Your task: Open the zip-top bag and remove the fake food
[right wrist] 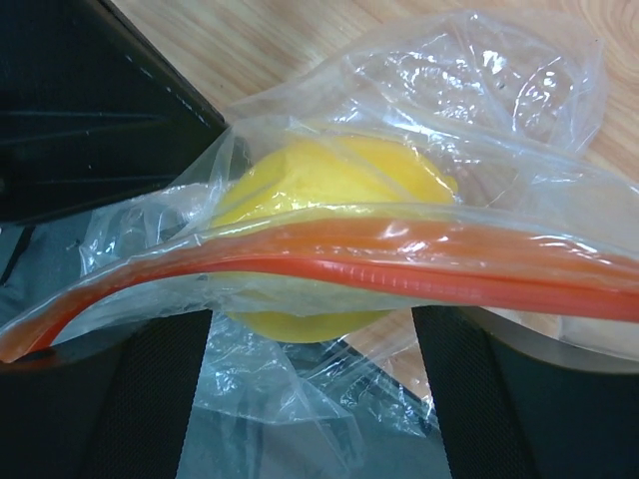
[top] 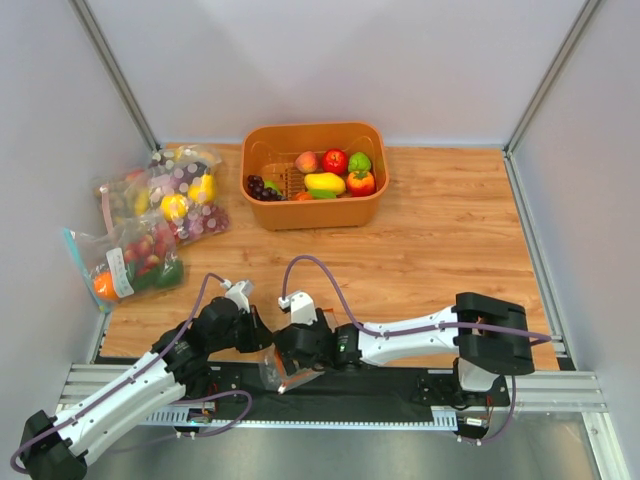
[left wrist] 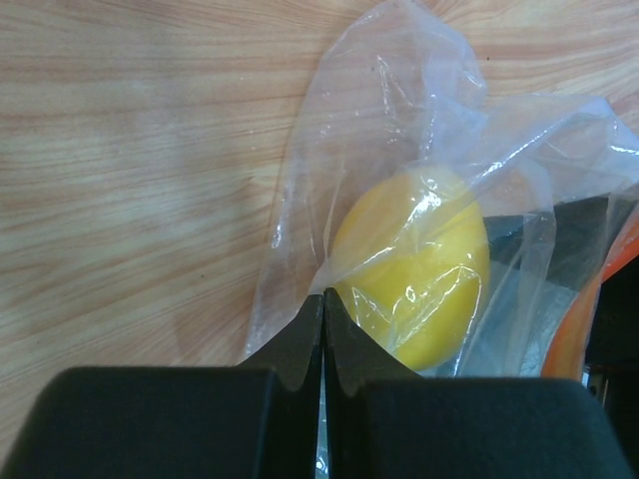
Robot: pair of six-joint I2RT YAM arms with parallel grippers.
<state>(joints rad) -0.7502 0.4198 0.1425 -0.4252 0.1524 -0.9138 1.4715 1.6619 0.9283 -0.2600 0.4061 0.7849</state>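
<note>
1. The zip-top bag (right wrist: 479, 120) hangs at the near edge of the table (top: 440, 240), between the two grippers. It holds one yellow lemon (right wrist: 329, 180), and its orange zip strip (right wrist: 399, 269) looks pressed shut where visible.
2. The left gripper (left wrist: 322, 304) is clenched on a fold of clear film just beside the lemon. The right gripper (right wrist: 310, 324) has its fingers spread wide under the strip, grasping nothing.
3. Risk: only one thin pinch carries the bag, so the slick film may slide out and drop.
4. Risk: if the right fingers pinch both lips together, or the lemon through the film, the zip would likely stay sealed.
5. The fruit basket (top: 320, 212), grape bag (top: 185, 190) and blue-zipped bag (top: 125, 265) lie well apart. Only the crowded arms hamper the work.
</note>
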